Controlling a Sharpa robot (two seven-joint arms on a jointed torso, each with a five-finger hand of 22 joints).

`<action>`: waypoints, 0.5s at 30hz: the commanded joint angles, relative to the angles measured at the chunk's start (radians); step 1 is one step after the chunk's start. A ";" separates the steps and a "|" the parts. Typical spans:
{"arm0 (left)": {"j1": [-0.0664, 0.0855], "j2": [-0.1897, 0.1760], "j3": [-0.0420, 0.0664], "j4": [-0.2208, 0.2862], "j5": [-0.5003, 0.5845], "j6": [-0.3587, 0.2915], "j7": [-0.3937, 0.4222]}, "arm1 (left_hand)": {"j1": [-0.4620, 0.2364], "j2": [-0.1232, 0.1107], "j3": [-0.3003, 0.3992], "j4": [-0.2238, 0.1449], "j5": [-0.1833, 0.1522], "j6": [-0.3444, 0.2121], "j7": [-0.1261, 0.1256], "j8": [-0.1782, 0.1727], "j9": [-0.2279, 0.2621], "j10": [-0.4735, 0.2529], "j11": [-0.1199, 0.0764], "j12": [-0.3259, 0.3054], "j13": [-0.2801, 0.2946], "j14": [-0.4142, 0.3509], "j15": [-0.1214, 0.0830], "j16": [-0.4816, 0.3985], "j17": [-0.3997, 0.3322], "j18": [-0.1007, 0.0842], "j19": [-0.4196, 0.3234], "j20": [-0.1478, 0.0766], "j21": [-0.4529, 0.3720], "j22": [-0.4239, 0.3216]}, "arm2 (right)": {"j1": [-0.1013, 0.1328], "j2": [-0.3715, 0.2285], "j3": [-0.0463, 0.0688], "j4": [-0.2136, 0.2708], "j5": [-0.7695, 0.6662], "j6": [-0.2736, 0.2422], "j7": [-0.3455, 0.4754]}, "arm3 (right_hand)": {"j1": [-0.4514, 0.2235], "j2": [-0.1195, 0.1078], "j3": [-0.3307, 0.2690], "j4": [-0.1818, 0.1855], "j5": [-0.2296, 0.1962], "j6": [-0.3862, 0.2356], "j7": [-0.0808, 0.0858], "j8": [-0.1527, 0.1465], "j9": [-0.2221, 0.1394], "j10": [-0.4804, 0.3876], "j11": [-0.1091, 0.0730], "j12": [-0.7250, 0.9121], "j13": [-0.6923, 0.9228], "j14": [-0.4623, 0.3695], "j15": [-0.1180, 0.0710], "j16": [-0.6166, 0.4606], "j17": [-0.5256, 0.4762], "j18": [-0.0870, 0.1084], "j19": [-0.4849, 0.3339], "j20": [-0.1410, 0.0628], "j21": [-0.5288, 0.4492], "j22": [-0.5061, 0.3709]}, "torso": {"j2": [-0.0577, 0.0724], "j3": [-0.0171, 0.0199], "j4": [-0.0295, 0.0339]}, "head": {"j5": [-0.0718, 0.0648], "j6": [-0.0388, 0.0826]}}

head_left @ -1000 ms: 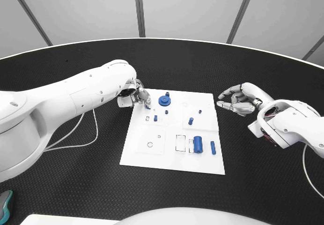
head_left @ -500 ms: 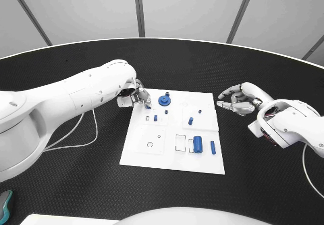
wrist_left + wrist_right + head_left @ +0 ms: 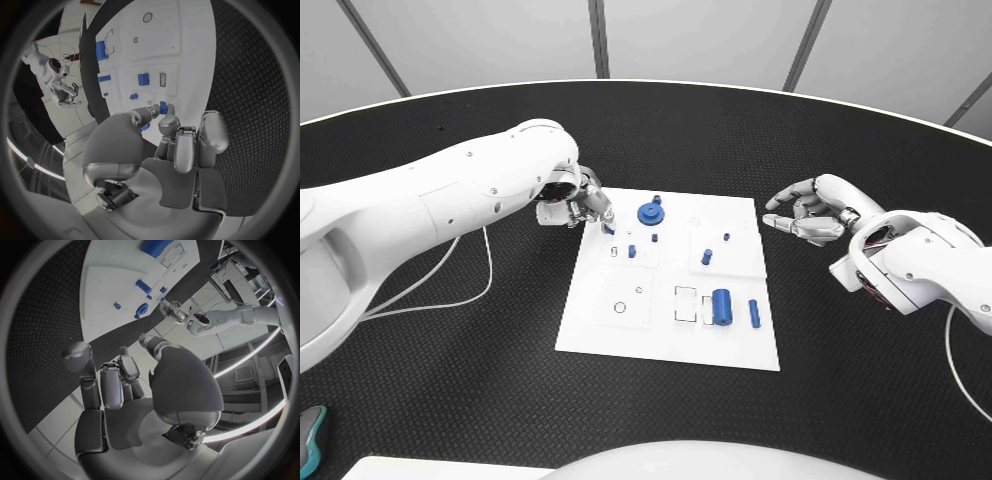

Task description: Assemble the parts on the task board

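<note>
Black table (image 3: 473,400) with the white board (image 3: 668,340) at frame centre, blue parts (image 3: 721,306) seated on it. A small blue peg (image 3: 163,107) is pinched by the left hand (image 3: 577,205) at the board's upper-left corner. The right hand (image 3: 808,212) is seen right of the board, fingers curled on nothing.

The left arm (image 3: 437,205) reaches in from the side, bent at the wrist. Its left hand (image 3: 581,208) points down, and its fingertips (image 3: 164,108) pinch a small blue part (image 3: 609,228). The right arm (image 3: 923,265) is bent back. The right hand (image 3: 808,213) hangs in the air, fingers curled in, holding nothing.
</note>
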 commanded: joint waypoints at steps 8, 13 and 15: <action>0.034 -0.077 0.000 0.110 -0.013 0.002 0.000 | 0.020 0.004 -0.009 0.000 0.004 -0.004 -0.005 0.117 0.241 0.011 0.000 0.011 0.009 0.098 -0.006 0.004 0.246 -0.008 -0.001 -0.004 -0.002 0.001 | 0.000 0.000 0.000 -0.001 0.000 0.000 0.000 | -0.001 0.000 -0.001 0.004 0.004 -0.006 -0.002 0.005 -0.001 0.003 -0.002 0.002 0.000 0.060 -0.009 -0.006 0.085 0.016 0.004 -0.002 -0.004 -0.001 | -0.001 -0.0011 0.0012 | 0.001 -0.001; 0.039 -0.097 0.000 0.154 -0.037 -0.012 -0.004 | 0.025 0.003 -0.012 -0.001 0.004 -0.004 -0.006 0.119 0.245 0.014 -0.001 0.013 0.013 0.099 -0.007 0.005 0.248 -0.008 -0.001 -0.005 -0.002 0.002 | 0.000 0.000 0.000 -0.001 0.000 -0.001 0.001 | -0.001 0.000 -0.001 0.004 0.004 -0.006 -0.002 0.005 -0.001 0.003 -0.002 0.002 0.000 0.060 -0.009 -0.006 0.085 0.016 0.004 -0.002 -0.004 -0.001 | -0.001 0.0001 -0.0010 | 0.004 -0.002; 0.040 -0.102 -0.001 0.172 -0.048 -0.024 -0.008 | 0.026 0.003 -0.012 -0.001 0.004 -0.004 -0.007 0.121 0.247 0.016 -0.002 0.015 0.017 0.099 -0.007 0.006 0.249 -0.009 0.001 -0.005 0.000 0.005 | 0.000 0.000 0.000 -0.001 0.000 -0.001 0.001 | -0.001 0.000 -0.001 0.004 0.004 -0.006 -0.002 0.005 -0.001 0.003 -0.002 0.002 0.000 0.060 -0.009 -0.006 0.085 0.016 0.004 -0.002 -0.004 -0.001 | 0.000 -0.0003 -0.0011 | 0.005 -0.003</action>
